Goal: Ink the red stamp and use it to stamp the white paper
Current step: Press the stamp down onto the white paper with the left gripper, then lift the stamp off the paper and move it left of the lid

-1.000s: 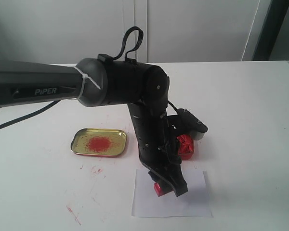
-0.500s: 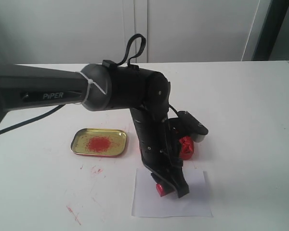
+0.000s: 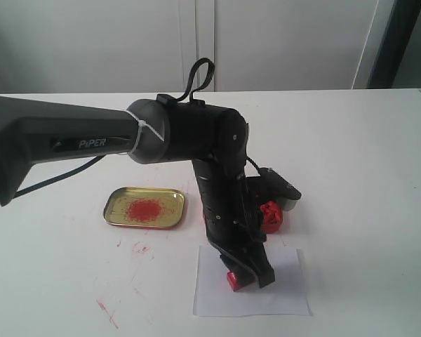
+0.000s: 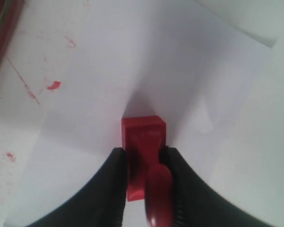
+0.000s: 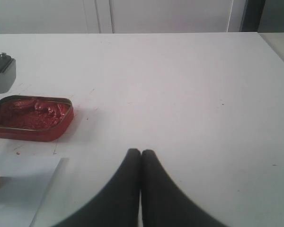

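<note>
The white tabletop (image 3: 379, 175) is carrying everything, with red smears marking its front left. The left arm (image 3: 63, 140) is reaching in from the left of the exterior view and bending steeply down over the white paper (image 3: 288, 298), which is lying flat near the table's front edge; no imprint is showing on the bare part of the sheet. The gold tin lid (image 3: 144, 208), smeared red in its middle, is sitting well to the left of the paper; the red tin of ink paste (image 5: 31, 117) is lying open just behind the paper (the arm is hiding most of it in the exterior view). The left gripper (image 4: 144, 165) is clamping narrowly on the red stamp (image 4: 143, 135), its fingers pinching the handle from both sides; the right gripper (image 5: 141, 158) is hanging over bare table with its fingers pressed together and nothing between them.

The stamping step is, by my judgement, in hand; the stamp's base is sitting over the left-middle of the paper, at or just above the sheet, and I cannot tell whether it is touching. The next move is calling for a straight, firm press and a clean vertical lift, so the print is not smearing and the sheet is not dragging. The stamp is looking small, glossy and red; a square block is facing down, with a rounded knob rising between the fingers.
</note>
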Tool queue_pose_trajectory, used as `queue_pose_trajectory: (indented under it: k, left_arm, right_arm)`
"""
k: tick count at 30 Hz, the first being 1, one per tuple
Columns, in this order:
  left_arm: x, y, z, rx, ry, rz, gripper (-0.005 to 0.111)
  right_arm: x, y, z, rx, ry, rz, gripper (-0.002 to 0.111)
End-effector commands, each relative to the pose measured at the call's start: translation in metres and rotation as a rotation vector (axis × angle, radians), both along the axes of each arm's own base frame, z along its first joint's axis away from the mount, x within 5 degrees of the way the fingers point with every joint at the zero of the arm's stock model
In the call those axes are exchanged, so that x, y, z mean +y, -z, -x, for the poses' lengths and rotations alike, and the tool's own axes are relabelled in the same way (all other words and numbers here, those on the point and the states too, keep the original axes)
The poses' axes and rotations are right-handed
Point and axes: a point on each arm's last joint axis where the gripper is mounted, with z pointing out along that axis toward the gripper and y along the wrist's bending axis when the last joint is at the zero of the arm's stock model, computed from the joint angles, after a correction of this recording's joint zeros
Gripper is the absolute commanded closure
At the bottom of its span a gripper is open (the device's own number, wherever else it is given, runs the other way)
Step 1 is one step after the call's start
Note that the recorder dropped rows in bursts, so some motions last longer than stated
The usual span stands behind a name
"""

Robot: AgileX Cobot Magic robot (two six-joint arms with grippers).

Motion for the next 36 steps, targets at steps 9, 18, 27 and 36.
queue_pose_trajectory:
  k: [9, 18, 27, 36]
  left_arm:
    - [0.005, 0.014, 0.01, 0.067, 0.027, -0.078, 0.107]
    - [0.003, -0.033, 0.008, 0.019, 0.045, -0.017, 0.107]
    - [0.003, -0.039, 0.008, 0.008, 0.004, -0.01, 0.107]
    - [0.002, -0.039, 0.006, -0.008, -0.028, -0.008, 0.107]
  right_arm:
    - [0.0, 0.0, 0.0, -0.014, 0.004, -0.003, 0.108]
    - [0.0, 0.0, 0.0, -0.011, 0.011, -0.027, 0.108]
    - [0.0, 0.0, 0.0, -0.011, 0.011, -0.027, 0.108]
    - [0.0, 0.0, 0.0, -0.011, 0.011, -0.027, 0.108]
